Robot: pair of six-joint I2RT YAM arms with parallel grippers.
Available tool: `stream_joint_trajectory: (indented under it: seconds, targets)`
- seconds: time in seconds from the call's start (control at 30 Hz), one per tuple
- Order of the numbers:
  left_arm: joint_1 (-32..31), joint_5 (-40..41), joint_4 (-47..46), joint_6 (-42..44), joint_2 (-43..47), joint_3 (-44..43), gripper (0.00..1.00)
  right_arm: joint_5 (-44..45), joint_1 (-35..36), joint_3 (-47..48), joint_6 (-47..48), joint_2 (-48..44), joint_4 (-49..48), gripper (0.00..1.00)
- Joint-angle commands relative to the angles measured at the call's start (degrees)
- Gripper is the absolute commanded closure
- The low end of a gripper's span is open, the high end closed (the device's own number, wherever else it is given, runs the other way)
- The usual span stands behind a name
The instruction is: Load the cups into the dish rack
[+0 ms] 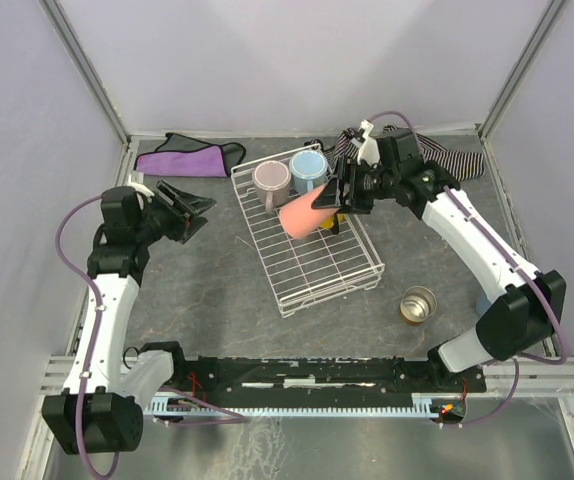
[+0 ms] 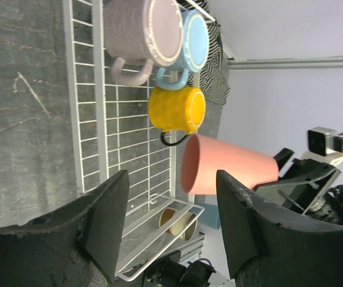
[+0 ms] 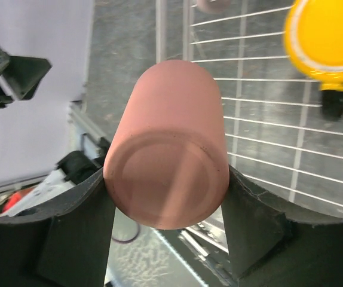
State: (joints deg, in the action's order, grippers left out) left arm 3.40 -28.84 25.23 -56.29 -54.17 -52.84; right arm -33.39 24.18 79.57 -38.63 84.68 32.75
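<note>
The white wire dish rack [image 1: 317,265] lies mid-table. In it lie a pale pink mug [image 1: 271,180], a light blue mug [image 1: 309,170] and a yellow mug [image 2: 176,109]. My right gripper [image 1: 333,200] is shut on a salmon tumbler [image 1: 302,216], held on its side over the rack's far half, mouth pointing left. In the right wrist view the fingers clamp the tumbler [image 3: 171,137] at its base. A shiny metal cup [image 1: 418,304] stands on the table right of the rack. My left gripper [image 1: 192,208] is open and empty, left of the rack.
A purple cloth [image 1: 187,157] lies at the back left and a striped cloth [image 1: 457,160] at the back right. A light blue object [image 1: 482,300] shows partly behind the right arm. Enclosure walls stand on three sides.
</note>
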Motion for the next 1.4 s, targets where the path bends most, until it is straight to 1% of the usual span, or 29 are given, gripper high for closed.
stream_joint_trajectory:
  seconds: [0.0,0.3,0.47,0.53,0.73,1.2,1.37]
  targets:
    - [0.18,3.39,-0.21,3.86,1.87,2.15,0.34,12.61,1.53,9.58,12.84,2.80,11.99,0.76]
    - [0.15,5.88,0.97,6.30,1.78,4.09,0.34,26.74,8.77,29.05,19.92,14.69,23.88,0.78]
    - [0.14,7.96,2.02,8.33,0.61,3.64,0.32,32.23,11.67,39.66,22.24,21.35,30.74,0.79]
    - [0.11,8.56,2.96,9.27,-0.20,2.64,0.32,33.34,12.13,42.33,22.70,23.41,33.07,0.79]
    - [0.19,8.59,2.88,9.45,-0.38,1.72,0.32,34.59,12.53,43.43,23.00,26.44,33.37,0.80]
    - [0.19,7.84,2.97,9.58,-0.38,2.24,0.32,35.80,13.72,42.89,24.04,30.75,27.61,0.82]
    - [0.16,7.93,3.11,9.80,-0.50,2.21,0.32,36.51,14.40,48.53,25.18,35.62,30.68,0.82]
